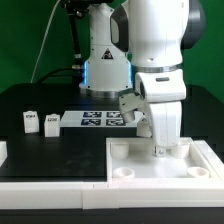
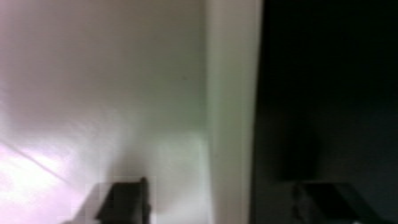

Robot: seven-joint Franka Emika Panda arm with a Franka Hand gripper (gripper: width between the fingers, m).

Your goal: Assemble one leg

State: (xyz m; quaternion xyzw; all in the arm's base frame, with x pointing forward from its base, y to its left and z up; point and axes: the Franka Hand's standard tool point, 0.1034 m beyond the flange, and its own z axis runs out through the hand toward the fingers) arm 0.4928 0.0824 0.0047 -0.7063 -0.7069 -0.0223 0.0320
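Observation:
Two white legs [image 1: 30, 122] [image 1: 52, 123] with tag markers stand upright on the black table at the exterior view's left, far from the gripper. The large white tray [image 1: 130, 160] with round corner sockets lies at the front right. My gripper [image 1: 158, 150] points straight down at the tray's far rim. In the wrist view the two dark fingertips [image 2: 125, 200] stand wide apart, and the gripper [image 2: 228, 203] straddles the tray's white rim [image 2: 228, 100]; white tray floor is on one side and black table on the other. The jaws are open and hold nothing.
The marker board [image 1: 100, 120] lies flat on the table between the legs and the arm's base. A white part [image 1: 3, 150] shows at the exterior view's left edge. A white barrier runs just below the tray.

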